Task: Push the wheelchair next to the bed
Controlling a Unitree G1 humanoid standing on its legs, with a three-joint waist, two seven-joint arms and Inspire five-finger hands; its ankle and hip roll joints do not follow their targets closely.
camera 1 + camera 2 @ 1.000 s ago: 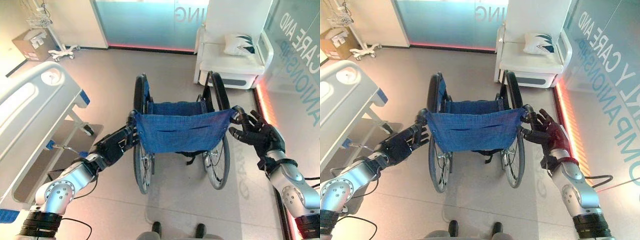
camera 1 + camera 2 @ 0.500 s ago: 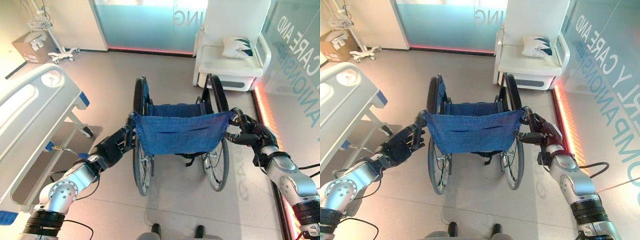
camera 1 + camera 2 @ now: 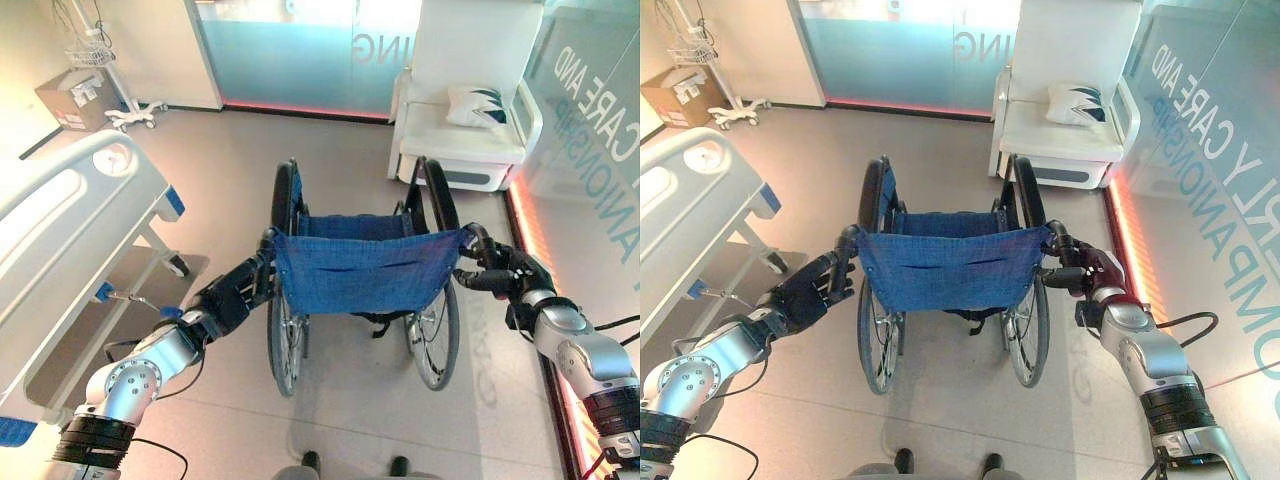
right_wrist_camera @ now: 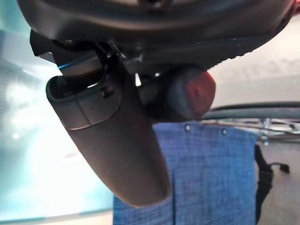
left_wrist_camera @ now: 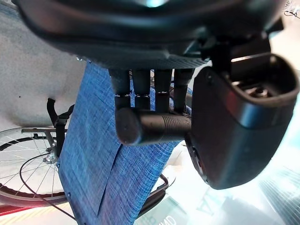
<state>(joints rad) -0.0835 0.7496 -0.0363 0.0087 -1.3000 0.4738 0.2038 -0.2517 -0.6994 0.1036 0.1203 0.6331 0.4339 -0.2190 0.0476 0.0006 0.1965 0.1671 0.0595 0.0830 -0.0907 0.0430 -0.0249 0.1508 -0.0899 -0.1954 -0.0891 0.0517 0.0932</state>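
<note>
a pale, smooth floor [image 3: 230, 170] runs back to a frosted glass wall [image 3: 300, 50]. a white bed [image 3: 60, 230] with a blue corner bumper stands on the left; a white armchair [image 3: 1060, 130] with a patterned cushion [image 3: 1078, 104] stands at the back right, beside a second glass panel [image 3: 1200, 160] that carries large pale lettering, with a strip of reddish light along its base. a cardboard box [image 3: 72, 98] and a wheeled stand [image 3: 125, 105] sit in the far left corner.

the wheelchair [image 3: 362, 272] stands mid-floor, well apart from the bed and facing away from the robot. it has a blue fabric back and seat, black tyres and spoked wheels.

the left hand [image 3: 232, 297] has fingers curled round the left push handle [image 5: 152, 126], seen close in the left wrist view. the right hand [image 3: 507, 280] is starting to close round the right push handle [image 4: 190, 93], with the thumb lying alongside it.
</note>
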